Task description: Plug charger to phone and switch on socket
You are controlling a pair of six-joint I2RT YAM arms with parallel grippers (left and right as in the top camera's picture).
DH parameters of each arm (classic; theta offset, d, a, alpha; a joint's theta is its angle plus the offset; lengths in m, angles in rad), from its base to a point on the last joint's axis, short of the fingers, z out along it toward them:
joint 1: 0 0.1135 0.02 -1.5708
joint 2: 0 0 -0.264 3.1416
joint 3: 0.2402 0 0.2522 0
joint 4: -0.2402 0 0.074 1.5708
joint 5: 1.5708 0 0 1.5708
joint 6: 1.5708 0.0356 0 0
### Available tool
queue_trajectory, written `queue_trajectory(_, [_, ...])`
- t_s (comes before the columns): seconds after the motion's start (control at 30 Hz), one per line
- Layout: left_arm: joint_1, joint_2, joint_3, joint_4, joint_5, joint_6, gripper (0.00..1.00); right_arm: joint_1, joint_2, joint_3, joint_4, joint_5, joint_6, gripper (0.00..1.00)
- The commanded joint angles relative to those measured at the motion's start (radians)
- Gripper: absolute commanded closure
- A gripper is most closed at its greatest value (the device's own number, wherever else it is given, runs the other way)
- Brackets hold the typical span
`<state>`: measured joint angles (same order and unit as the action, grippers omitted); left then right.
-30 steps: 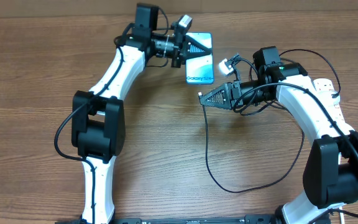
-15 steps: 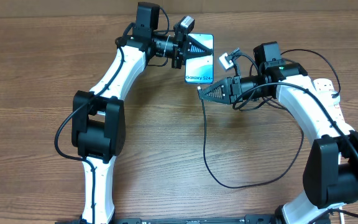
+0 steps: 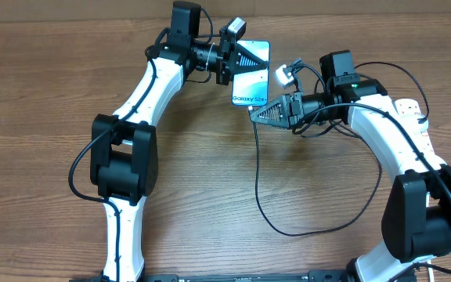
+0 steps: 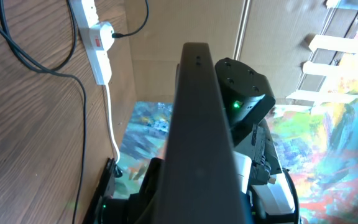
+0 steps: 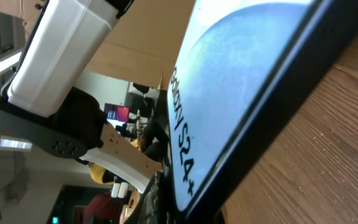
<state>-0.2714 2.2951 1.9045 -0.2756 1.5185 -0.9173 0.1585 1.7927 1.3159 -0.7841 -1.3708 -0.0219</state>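
Above the bench point(image 3: 53, 78), near its far edge, the left gripper point(image 3: 255, 59) is clamped on the phone point(image 3: 250, 82), holding it raised with the bottom edge toward the right arm. The right gripper point(image 3: 254, 112) is closed on the plug end of the charger point(image 3: 257, 176), its tip just beside that edge. The step in hand looks like insertion. Next, the tip must line up squarely with the port and push in. The socket point(image 4: 102, 65) waits at the right.
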Motion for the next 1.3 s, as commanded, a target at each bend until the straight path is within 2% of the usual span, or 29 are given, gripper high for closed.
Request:
queue_trajectory(0.0, [0.002, -0.025, 0.010, 0.008, 0.042, -0.003, 0.96, 0.002, -0.007, -0.003, 0.027, 0.008, 0.070, 0.96])
queue_trajectory(0.33, [0.002, -0.025, 0.010, 0.008, 0.042, -0.005, 0.96, 0.003, -0.007, -0.003, 0.084, 0.028, 0.143, 0.96])
queue_trajectory(0.47, [0.002, -0.025, 0.010, 0.008, 0.018, -0.042, 0.96, 0.003, -0.007, -0.003, 0.083, 0.053, 0.176, 0.96])
queue_trajectory(0.77, [0.002, -0.025, 0.010, 0.023, 0.001, -0.086, 0.96, 0.003, -0.007, -0.003, 0.060, 0.053, 0.179, 0.96])
queue_trajectory(1.27, [0.003, -0.025, 0.010, 0.042, 0.008, -0.071, 0.96, 0.003, -0.007, -0.003, 0.067, 0.030, 0.179, 0.96])
